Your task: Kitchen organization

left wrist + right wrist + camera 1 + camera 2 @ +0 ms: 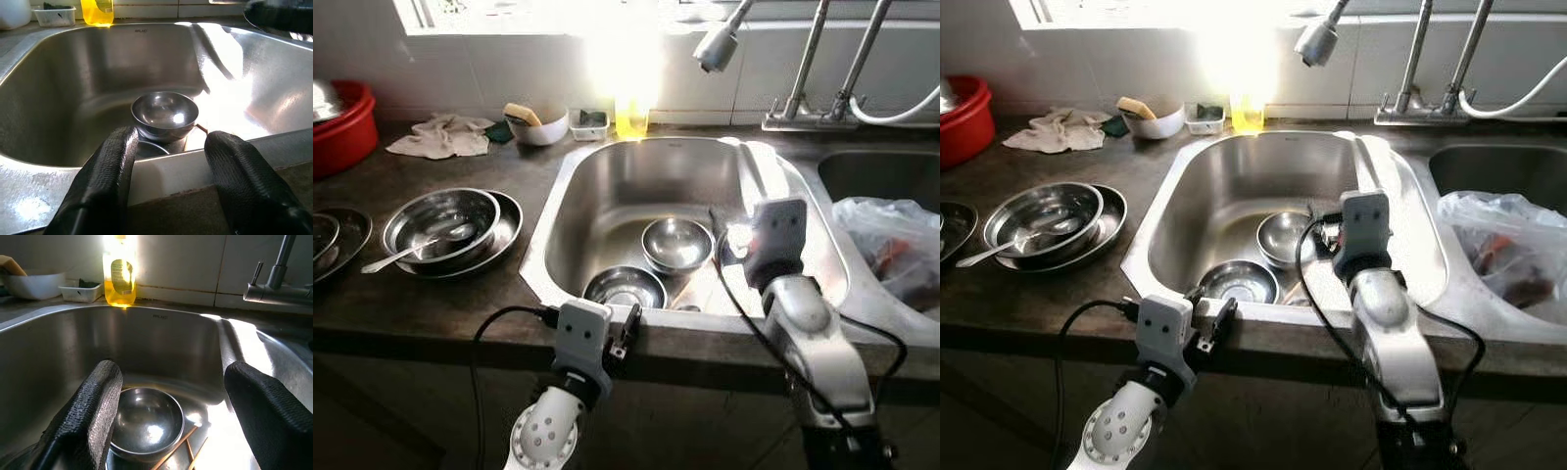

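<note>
Two steel bowls [676,243] lie in the sink [563,206], the nearer partly hidden behind its rim, and both left gripper [168,171] and right gripper [171,416] hold jaws spread, empty.

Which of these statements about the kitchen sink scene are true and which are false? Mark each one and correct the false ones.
1. Two steel bowls lie in the sink. True.
2. The right gripper holds a bowl. False: its jaws are open and empty, above the sink.
3. A spoon rests in the bowl on the counter. True.
4. The yellow bottle stands inside the sink. False: it stands on the ledge behind.
5. The left gripper is shut. False: its jaws are open.
</note>
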